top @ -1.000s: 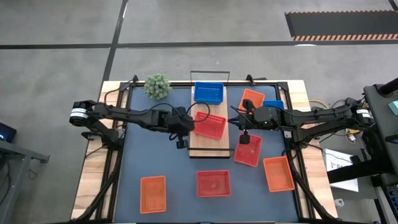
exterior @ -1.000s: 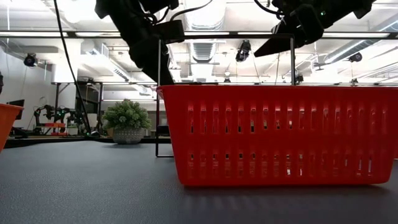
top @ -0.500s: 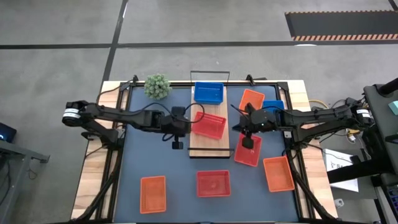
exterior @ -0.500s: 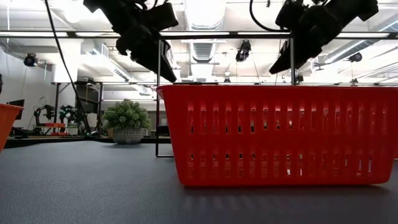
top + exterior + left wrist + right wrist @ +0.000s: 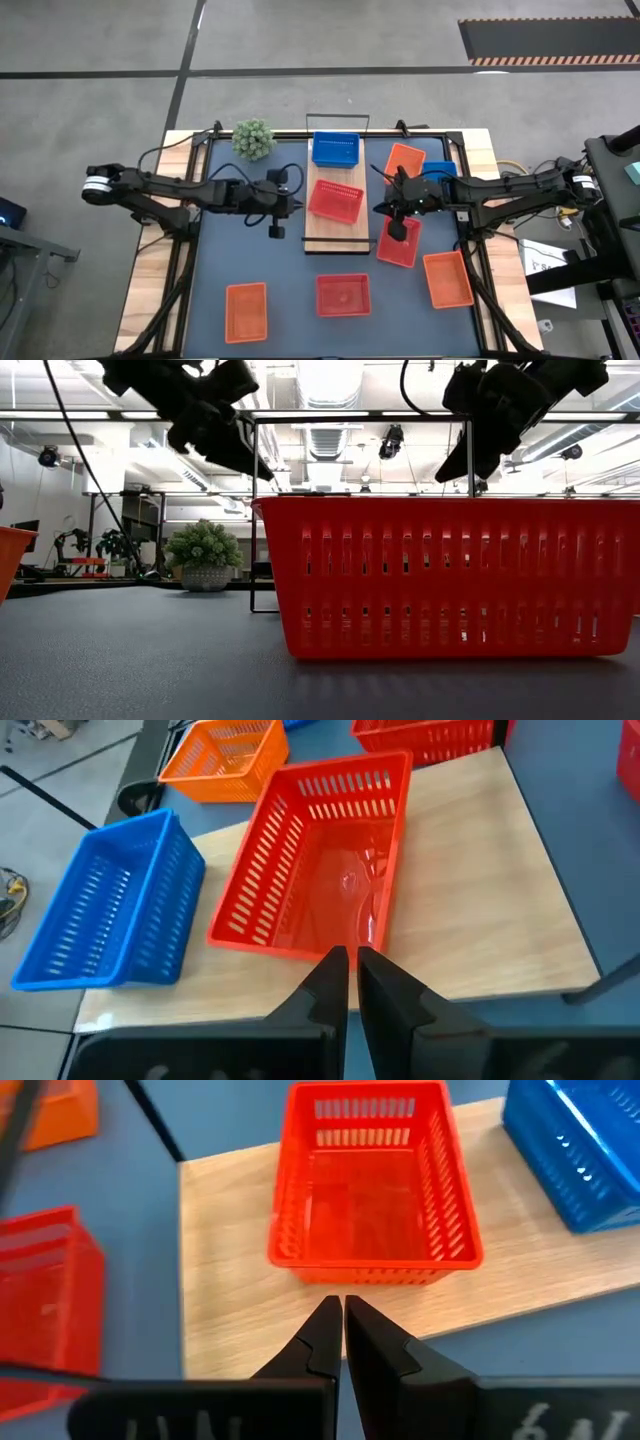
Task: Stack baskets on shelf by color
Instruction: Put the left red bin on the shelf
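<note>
A red basket stands on its bottom in the middle of the light-wood shelf. A blue basket sits at the shelf's far end. My left gripper hovers shut just left of the red basket, clear of it. My right gripper hovers shut at the shelf's right edge, above the mat, pointing at the same basket. Neither holds anything.
On the blue mat lie a red basket below the right arm, orange ones, a blue one and a red one near the near edge. A green plant ball stands far left.
My left gripper has drawn back toward the table's left, away from the red basket on the shelf. The basket, slightly skewed a second ago, still lies at an angle to the plank. My right gripper has tipped its fingers further down while staying beside the shelf's right edge.
</note>
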